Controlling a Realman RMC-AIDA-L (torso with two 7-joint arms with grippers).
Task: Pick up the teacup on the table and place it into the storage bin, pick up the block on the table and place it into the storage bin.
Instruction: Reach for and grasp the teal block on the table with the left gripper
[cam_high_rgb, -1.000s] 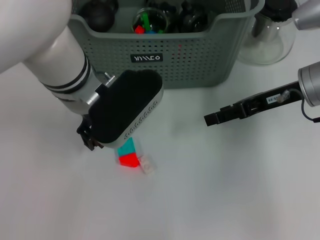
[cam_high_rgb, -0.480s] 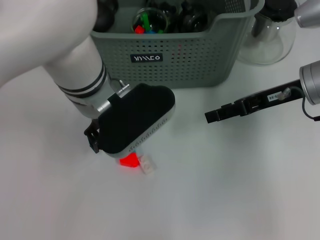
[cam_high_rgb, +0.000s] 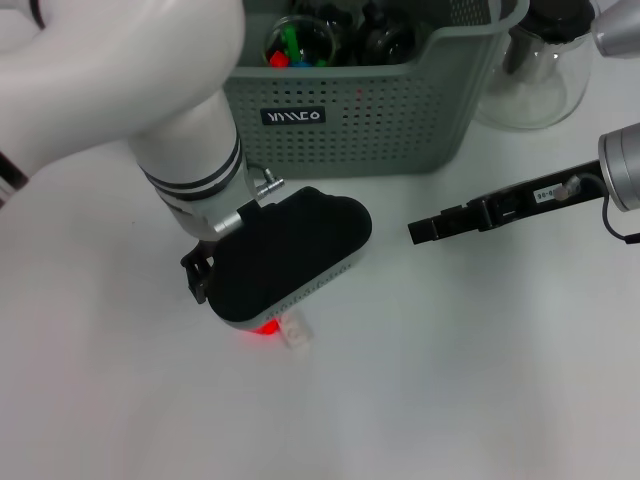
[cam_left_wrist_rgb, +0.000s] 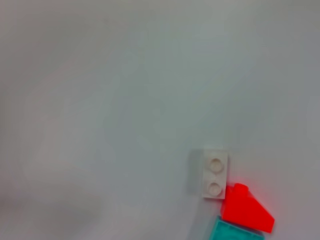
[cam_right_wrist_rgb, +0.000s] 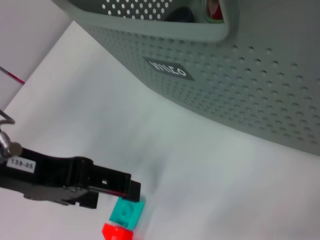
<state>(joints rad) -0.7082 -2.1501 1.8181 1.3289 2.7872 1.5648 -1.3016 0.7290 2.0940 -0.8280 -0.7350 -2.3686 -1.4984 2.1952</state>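
Your left arm's wrist housing (cam_high_rgb: 285, 258) has swung rightward and a little toward the robot over the last second, coming over the block (cam_high_rgb: 268, 327). In the head view it now hides the teal piece that showed a second ago and most of the red one; only a red sliver and the white piece peek out beneath it.

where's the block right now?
On the table, in front of the storage bin in the head view, mostly hidden under the left gripper. The left wrist view shows its white, red and teal pieces joined.
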